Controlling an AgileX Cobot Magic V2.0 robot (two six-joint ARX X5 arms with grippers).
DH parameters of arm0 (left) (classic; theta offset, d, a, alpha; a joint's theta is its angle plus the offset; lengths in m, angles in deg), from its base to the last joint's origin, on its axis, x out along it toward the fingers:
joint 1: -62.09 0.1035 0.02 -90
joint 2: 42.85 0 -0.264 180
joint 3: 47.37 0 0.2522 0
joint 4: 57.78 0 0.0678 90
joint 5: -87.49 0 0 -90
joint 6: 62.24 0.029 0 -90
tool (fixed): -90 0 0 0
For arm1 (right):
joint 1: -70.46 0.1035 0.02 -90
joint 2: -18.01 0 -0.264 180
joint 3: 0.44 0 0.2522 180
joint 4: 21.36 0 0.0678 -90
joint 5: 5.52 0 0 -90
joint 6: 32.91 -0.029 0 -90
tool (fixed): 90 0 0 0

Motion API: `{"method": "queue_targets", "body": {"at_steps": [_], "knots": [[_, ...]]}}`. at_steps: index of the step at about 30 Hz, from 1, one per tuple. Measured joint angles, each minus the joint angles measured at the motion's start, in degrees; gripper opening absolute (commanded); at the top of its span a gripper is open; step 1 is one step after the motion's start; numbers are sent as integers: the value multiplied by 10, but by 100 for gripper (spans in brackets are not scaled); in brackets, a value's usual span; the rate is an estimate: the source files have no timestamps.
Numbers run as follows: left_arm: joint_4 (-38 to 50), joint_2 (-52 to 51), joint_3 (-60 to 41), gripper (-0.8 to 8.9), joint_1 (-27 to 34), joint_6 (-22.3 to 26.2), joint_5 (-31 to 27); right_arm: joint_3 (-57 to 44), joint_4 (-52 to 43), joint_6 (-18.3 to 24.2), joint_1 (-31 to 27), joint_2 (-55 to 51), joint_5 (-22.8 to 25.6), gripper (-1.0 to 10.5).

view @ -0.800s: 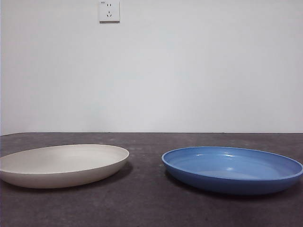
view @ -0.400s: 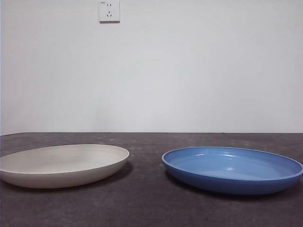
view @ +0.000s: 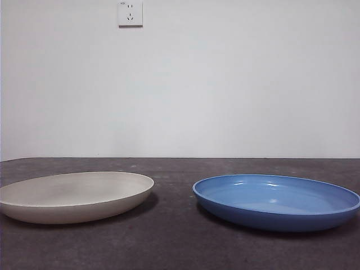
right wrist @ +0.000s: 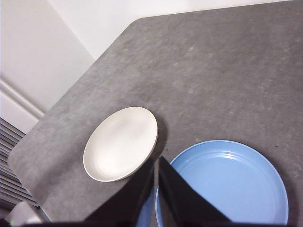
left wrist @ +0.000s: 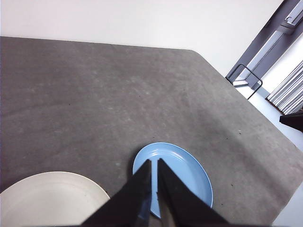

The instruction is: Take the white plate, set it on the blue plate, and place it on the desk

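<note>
Wide shallow round matte cream-white plate [view: 76, 196] flat on the broad dark grey-brown speckled counter [view: 180, 247], rim up, nothing on it. Wide shallow round glossy blue plate [view: 276, 201] also flat on counter, beside the cream plate with a strip of bare counter between; not touching, not stacked. Blue plate inside lighter than its rim, bright glints on the far inner wall. Soft shadow under the cream plate on the side facing the blue plate.

White wall socket [view: 130, 13] on the pale wall behind, above the cream plate. No arm visible in front view.

Left wrist view: left claw [left wrist: 154, 163] high above counter, black jaws nearly pressed together with only a thin slit between, holding nothing. Jaw tips overlap the blue plate [left wrist: 184, 175] in the picture; cream plate [left wrist: 47, 198] just beside the blue one, partly cut by the frame edge. Rounded counter corner beyond the blue plate, dark metal frame [left wrist: 246, 80] off the counter edge past it.

Right wrist view: right claw [right wrist: 155, 162] also raised well clear, jaws close together, narrow gap, gripping nothing. Tips sit over the gap between cream plate [right wrist: 120, 143] and blue plate [right wrist: 227, 184]. Both plates whole and level on counter [right wrist: 213, 71], cream one nearer the rounded counter corner.
</note>
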Motion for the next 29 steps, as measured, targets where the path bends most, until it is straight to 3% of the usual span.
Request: {"method": "queue_targets", "body": {"at_steps": [6,10,19,29], "knots": [[-1,0,0,517,0,0,0,0,0,9,0,0,0,512],[-1,0,0,673,0,6,0,0,0,9,0,0,0,585],[-31,0,0,656,0,8,1,0,3,10,0,0,0,585],[-193,64,67,656,78,8,4,0,33,10,0,0,-16,584]]}}
